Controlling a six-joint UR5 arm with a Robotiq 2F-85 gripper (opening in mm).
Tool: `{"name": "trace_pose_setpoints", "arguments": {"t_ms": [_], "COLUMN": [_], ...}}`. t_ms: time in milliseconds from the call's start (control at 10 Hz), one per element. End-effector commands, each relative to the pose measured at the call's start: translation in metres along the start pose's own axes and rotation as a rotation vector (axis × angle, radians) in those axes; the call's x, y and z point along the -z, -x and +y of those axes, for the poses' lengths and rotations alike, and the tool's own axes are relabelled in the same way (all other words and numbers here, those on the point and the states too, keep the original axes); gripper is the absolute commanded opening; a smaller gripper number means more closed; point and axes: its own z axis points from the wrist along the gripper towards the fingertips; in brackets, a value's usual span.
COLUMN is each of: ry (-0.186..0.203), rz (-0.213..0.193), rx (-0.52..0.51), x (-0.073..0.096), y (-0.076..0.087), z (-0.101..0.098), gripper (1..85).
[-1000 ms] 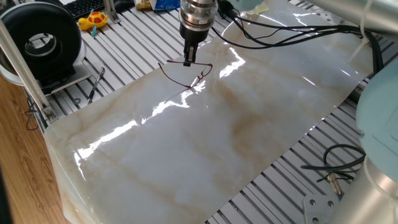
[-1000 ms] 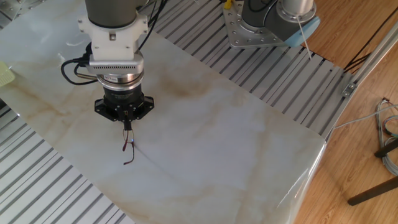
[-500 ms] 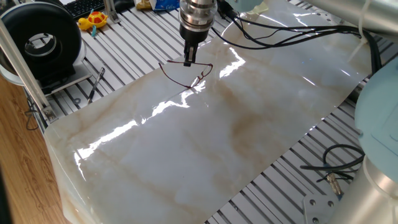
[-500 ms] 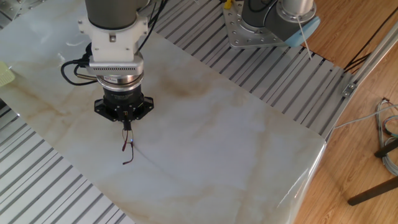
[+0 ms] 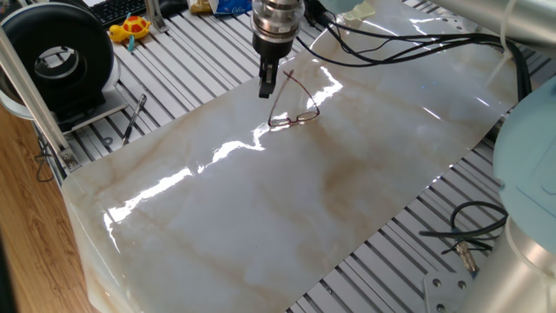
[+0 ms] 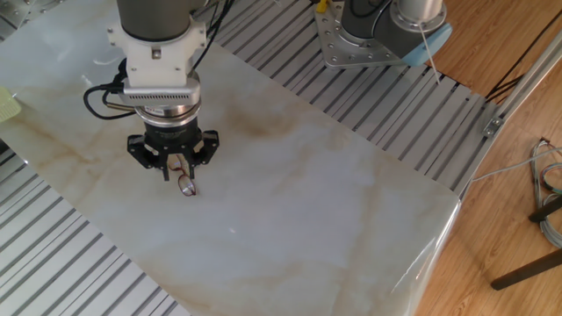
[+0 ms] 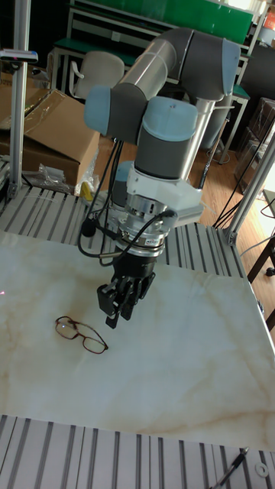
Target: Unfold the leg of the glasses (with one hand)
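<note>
On the marble sheet (image 5: 287, 217) we see the glasses (image 5: 294, 116) lying lens-side down, one slim temple arm raised toward the gripper (image 5: 267, 87) at about 11 o'clock from them in one fixed view. In the tall fixed view the glasses (image 7: 81, 335) lie flat, apart from the gripper (image 7: 120, 307), which hangs well above the sheet at their 2 o'clock. We see its fingers about half open with nothing between them. In the other fixed view the glasses (image 6: 187, 185) sit beneath the gripper (image 6: 180, 171). A black pen-like tool (image 5: 133, 118) lies on the slatted table (image 5: 187, 65) at 9 o'clock.
</note>
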Motion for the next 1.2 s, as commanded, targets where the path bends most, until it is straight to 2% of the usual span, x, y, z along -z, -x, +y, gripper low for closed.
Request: {"name": "trace_pose_setpoints", "arguments": {"t_ms": [0,300,400,600,700,800,900,1100], "ry": [0.012,0.012,0.002,-0.002,-0.001,-0.008,-0.011,-0.007], "rz": [0.009,0.025,0.026,0.024,0.025,0.030,0.033,0.047], "rx": [0.010,0.019,0.008,0.019,0.025,0.017,0.013,-0.012], "x": [0.009,0.020,0.023,0.018,0.016,0.017,0.021,0.025], "y": [-0.006,-0.015,-0.017,-0.015,-0.015,-0.017,-0.019,-0.027], "z": [-0.004,-0.010,-0.012,-0.015,-0.016,-0.019,-0.019,-0.018], "gripper": [40.7,40.0,36.0,32.0,28.3,8.3,1.3,1.3]}}
